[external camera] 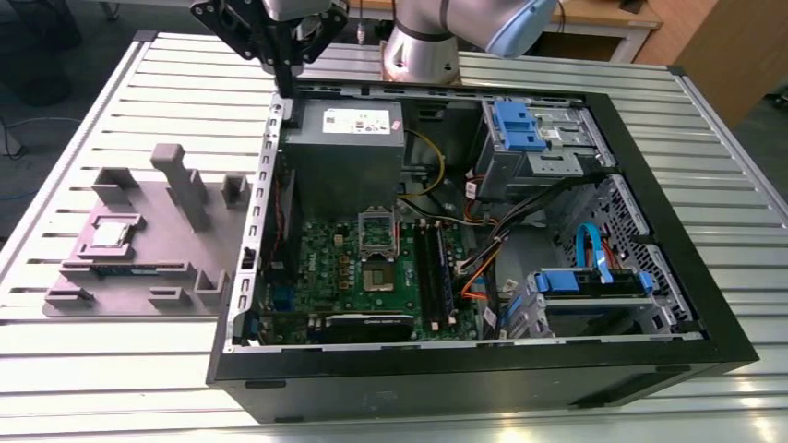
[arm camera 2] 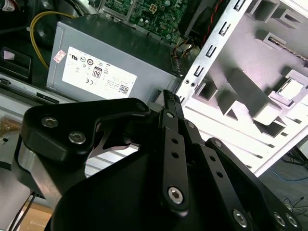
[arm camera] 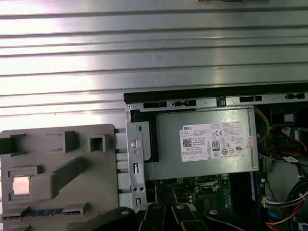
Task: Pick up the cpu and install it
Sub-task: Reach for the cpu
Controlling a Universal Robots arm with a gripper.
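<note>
Black gripper (arm camera 2: 168, 96) closest, fingers pressed together and empty, pointing down over the rear edge of the open computer case (external camera: 493, 388), just beside the grey power supply (external camera: 342, 120). Arm (external camera: 425, 41) upright behind the case, wrist bent toward the exterior view's left. Cpu (external camera: 111, 233) flat in a recess of the grey fixture (external camera: 185, 249) on the slatted table (external camera: 124, 369), outside the case, well apart from the gripper.

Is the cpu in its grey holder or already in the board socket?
In the holder: the cpu lies flat in its recess, outside the computer case.
</note>
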